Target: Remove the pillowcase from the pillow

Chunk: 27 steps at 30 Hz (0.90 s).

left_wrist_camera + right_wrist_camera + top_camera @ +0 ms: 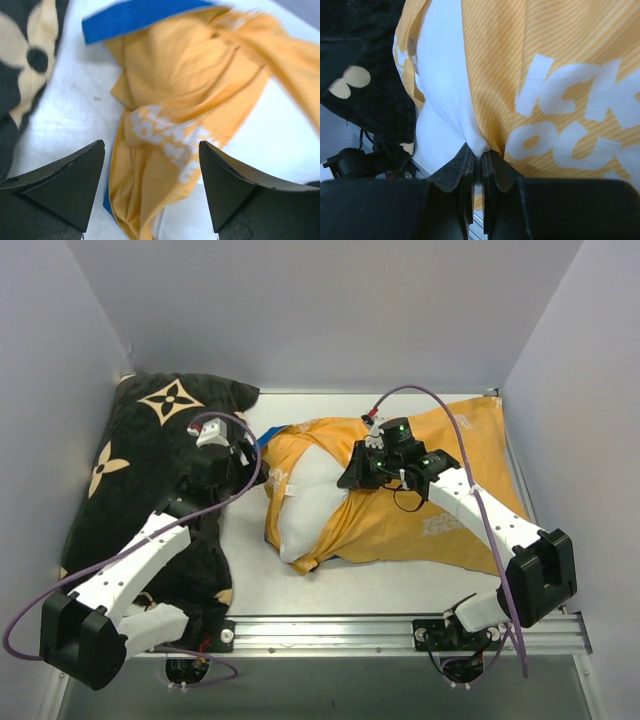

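Note:
The pillowcase (430, 510) lies right side out in the middle of the table, orange-yellow with white lettering, with a blue edge at its far left (135, 17). The white pillow (310, 505) bulges out of its left opening. My right gripper (352, 478) is over that opening. In the right wrist view it (480, 152) is shut, pinching the pillow's white fabric (445, 90) right beside the pillowcase edge (560, 60). My left gripper (245, 450) is open and empty. It hovers over the bunched left end of the pillowcase (170, 75), which lies between its fingers (80, 170).
A black pillow with tan flower marks (150, 440) lies along the left wall, under the left arm, and also shows in the wrist views (20, 50) (370, 100). Grey walls close in the table on three sides. A metal rail (330, 625) runs along the near edge.

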Tool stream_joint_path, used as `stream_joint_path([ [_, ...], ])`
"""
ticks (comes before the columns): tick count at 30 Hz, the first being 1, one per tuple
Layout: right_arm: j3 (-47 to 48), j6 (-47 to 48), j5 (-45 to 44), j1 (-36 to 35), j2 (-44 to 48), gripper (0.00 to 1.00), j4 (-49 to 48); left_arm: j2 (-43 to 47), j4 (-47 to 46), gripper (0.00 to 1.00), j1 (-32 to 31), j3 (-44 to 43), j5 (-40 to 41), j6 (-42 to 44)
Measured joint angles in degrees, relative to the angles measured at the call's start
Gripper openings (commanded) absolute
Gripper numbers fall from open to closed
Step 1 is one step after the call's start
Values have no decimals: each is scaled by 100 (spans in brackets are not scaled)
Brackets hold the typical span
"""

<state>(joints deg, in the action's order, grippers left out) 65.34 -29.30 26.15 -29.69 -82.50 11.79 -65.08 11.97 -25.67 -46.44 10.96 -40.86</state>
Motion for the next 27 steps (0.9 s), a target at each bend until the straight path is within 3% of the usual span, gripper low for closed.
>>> stream_joint_path([
  [4,4,133,-256,-229,0,0,35,-24,229,88,-57,-748,-4,570],
  [9,111,247,-581,-459,0,0,234,-835,286,89,-116,-1491,-435,1152],
  [15,238,321,-866,-562,-24,0,374,-1652,313,90,-179,-1530,-850,1453],
  [23,238,369,-986,-603,-66,0,400,-1620,63,89,-177,-1248,-1193,1445],
  [27,238,372,-1027,-605,-63,0,400,-1641,0,80,-203,-1239,-1178,1386],
])
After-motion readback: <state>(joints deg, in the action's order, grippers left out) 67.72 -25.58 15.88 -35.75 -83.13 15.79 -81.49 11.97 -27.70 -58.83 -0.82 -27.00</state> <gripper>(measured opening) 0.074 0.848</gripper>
